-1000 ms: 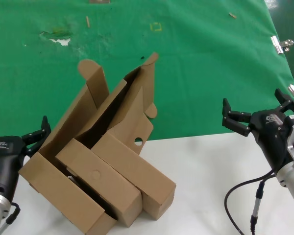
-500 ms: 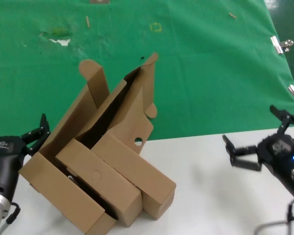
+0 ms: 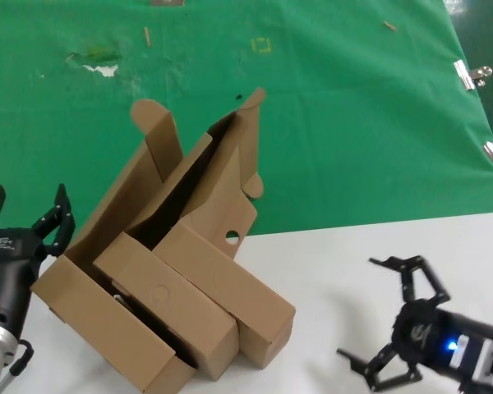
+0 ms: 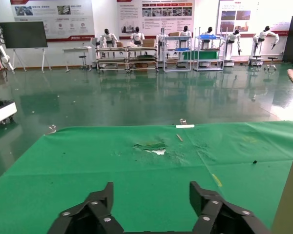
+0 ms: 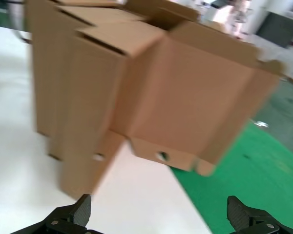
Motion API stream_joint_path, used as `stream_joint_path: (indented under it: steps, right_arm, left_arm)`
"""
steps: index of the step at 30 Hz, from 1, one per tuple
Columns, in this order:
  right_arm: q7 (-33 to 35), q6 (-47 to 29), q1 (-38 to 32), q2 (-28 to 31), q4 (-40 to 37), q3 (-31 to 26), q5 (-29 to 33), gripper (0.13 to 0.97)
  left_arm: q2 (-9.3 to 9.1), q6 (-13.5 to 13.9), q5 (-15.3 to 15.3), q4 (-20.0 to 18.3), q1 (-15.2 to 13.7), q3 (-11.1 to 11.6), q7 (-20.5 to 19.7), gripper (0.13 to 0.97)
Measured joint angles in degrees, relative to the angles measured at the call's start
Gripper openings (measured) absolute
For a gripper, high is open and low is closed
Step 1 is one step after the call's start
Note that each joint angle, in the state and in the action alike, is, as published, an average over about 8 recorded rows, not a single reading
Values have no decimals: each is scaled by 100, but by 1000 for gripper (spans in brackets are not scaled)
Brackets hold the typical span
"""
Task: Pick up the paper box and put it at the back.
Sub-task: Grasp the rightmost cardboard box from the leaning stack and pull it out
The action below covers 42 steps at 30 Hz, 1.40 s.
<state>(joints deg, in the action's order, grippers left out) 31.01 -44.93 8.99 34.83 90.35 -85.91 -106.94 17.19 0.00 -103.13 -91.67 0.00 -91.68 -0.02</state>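
Since a second ago your right gripper (image 3: pixel 394 316) has dropped low over the white table (image 3: pixel 329 263) and turned toward the paper box (image 3: pixel 168 271), fingers spread wide to grab it, while your left gripper (image 3: pixel 25 222) waits open beside the box, which straddles the green cloth (image 3: pixel 337 115) edge.

We see the left gripper (image 4: pixel 151 207) with its two black fingers (image 4: pixel 95 209) spread apart, nothing between them. Beyond the fingertips lies the green cloth (image 4: pixel 78 170), with a small tear (image 4: pixel 151 147) straight ahead of the gripper and a dark speck (image 4: pixel 254 162) off to one side. A brown cardboard edge (image 4: pixel 292 195) rises just beside one finger. Past the cloth we see a glossy hall floor (image 4: pixel 136 102) and a row of white robots (image 4: pixel 185 41).
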Motion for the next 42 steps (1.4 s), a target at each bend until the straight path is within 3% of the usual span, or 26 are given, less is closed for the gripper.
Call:
stream_joint_path:
  steps: [12, 16, 22, 33, 42]
  right_arm:
    - [-50, -387, -637, 52, -223, -1071, 265, 948]
    - [-107, -440, -790, 20, -282, -1258, 265, 919]
    - [-154, -522, -979, -41, -364, -1489, 238, 905]
    - [-238, -693, -1284, -90, -511, -1828, 205, 735]
    - [-214, -778, -1409, -49, -654, -1866, 117, 540]
  left_arm:
    - [0, 0, 2, 0, 0, 0, -2, 366]
    - [0, 0, 2, 0, 0, 0, -1, 366]
    - [0, 0, 3, 0, 0, 0, -1, 261]
    - [0, 0, 2, 0, 0, 0, -1, 152]
    - [0, 0, 2, 0, 0, 0, -1, 140]
